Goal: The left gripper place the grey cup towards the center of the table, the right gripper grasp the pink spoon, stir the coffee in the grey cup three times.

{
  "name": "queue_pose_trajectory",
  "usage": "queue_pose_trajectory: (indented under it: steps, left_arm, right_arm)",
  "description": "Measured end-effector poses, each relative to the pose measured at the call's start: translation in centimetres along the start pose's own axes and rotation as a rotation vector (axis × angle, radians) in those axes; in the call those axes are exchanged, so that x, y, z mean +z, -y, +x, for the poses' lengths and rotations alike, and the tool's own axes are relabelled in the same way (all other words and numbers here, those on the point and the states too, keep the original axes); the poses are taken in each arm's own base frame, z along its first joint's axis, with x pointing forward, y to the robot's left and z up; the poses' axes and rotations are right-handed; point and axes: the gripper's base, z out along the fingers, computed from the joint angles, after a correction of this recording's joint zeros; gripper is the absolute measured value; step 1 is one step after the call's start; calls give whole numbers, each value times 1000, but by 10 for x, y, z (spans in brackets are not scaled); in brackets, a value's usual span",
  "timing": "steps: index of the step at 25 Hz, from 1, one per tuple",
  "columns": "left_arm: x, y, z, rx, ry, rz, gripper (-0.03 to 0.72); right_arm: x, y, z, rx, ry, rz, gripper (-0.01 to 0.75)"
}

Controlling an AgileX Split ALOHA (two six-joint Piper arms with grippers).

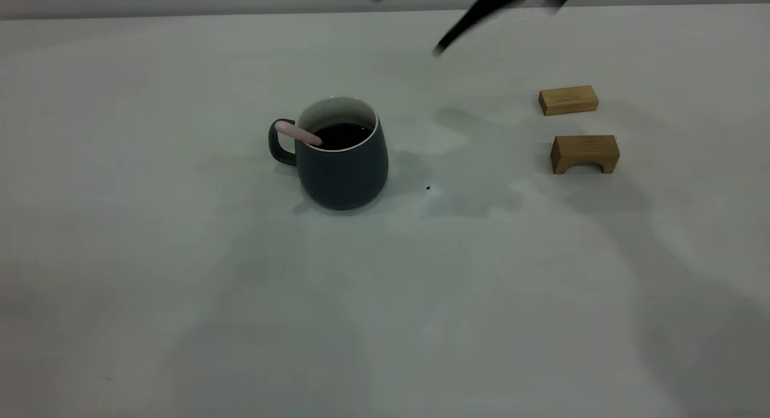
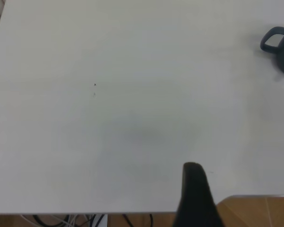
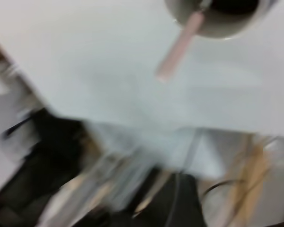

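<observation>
- Grey cup (image 1: 343, 165) stands upright on the table (image 1: 180, 298), a bit left of middle in the exterior view, loop handle toward that view's left.
- Coffee (image 1: 341, 135) fills the cup, dark and glossy, level below the white rim.
- Pink spoon (image 1: 298, 133) leans in the cup: pink handle rests on the rim above the loop handle and sticks out past it, bowl end down in the coffee and hidden.
- Nothing holds the spoon or the cup.
- Right gripper (image 1: 442, 48) is up in the air at the far edge of the table, behind and to the right of the cup, well apart from it; blurred dark streak only, so cannot tell whether its fingers are open or closed.
- Right wrist view is smeared; shows the cup (image 3: 217, 19) at the frame edge with the spoon handle (image 3: 177, 49) poking over the rim.
- Left gripper: one black finger (image 2: 195, 189) shows in the left wrist view, above bare table near its edge; cannot tell its state. Cup handle (image 2: 274, 40) sits far off at that frame's corner.
- Two tan wooden blocks lie right of the cup, well apart from it: a flat one (image 1: 568, 100) farther back, an arch-shaped one (image 1: 585, 154) nearer.
</observation>
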Motion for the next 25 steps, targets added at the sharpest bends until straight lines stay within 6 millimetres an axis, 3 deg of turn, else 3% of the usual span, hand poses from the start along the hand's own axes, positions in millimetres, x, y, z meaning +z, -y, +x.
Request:
queue_pose_trajectory:
  steps: [5,13,20,25]
  left_arm:
    - [0,0,0,0,0,0,586]
    - [0,0,0,0,0,0,586]
    - [0,0,0,0,0,0,586]
    - [0,0,0,0,0,0,586]
  right_arm:
    - [-89,-21,45,-148,261,179,459]
    - [-200,-31,126,-404,617,329,267]
    - [-263,-20,215,-732,808,392,195]
    - [-269,22,280,-816,860,397,197]
